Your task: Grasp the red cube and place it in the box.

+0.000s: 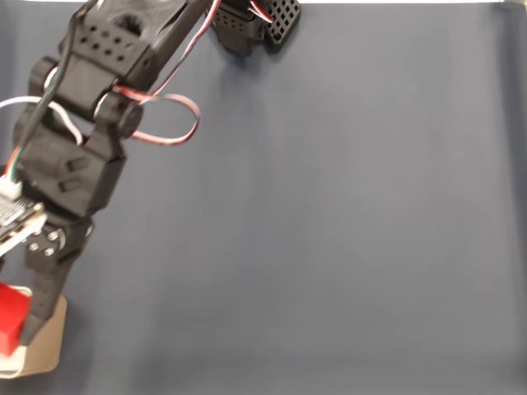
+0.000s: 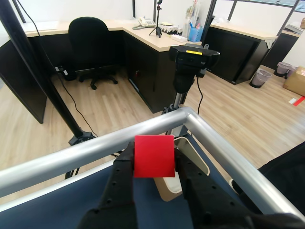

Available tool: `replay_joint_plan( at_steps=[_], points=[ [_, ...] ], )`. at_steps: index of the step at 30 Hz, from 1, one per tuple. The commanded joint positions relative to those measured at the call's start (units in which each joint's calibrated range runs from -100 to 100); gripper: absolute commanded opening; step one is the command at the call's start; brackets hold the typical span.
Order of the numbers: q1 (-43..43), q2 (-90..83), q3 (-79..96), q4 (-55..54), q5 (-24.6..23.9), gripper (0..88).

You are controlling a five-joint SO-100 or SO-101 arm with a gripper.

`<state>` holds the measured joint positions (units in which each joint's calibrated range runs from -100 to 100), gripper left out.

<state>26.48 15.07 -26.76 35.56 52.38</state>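
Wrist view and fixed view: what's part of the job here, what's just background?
Job:
- red cube, clamped between the gripper fingers
- box, just beyond the cube at the table corner

Background:
- webcam on a stand
- black office chair
- metal table rail
- dark blue table mat

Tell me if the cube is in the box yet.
Not yet. The cube is held between the tool's fingers above the box, not resting inside it.

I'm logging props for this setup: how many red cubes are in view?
1. The red cube is held between the gripper fingers above the box, at the lower left edge of the fixed view.
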Motion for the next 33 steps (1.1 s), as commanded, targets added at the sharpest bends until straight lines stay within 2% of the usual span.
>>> replay_joint_plan(
  at_steps=[1, 11, 33],
  points=[
    [1.36, 2.35, -7.91, -0.15, 0.10, 0.0],
    [3.63, 11.88, -15.85, -0.15, 1.12, 0.0],
    [7.54, 17.69, -17.85, -1.05, 2.30, 0.0]
  ],
)
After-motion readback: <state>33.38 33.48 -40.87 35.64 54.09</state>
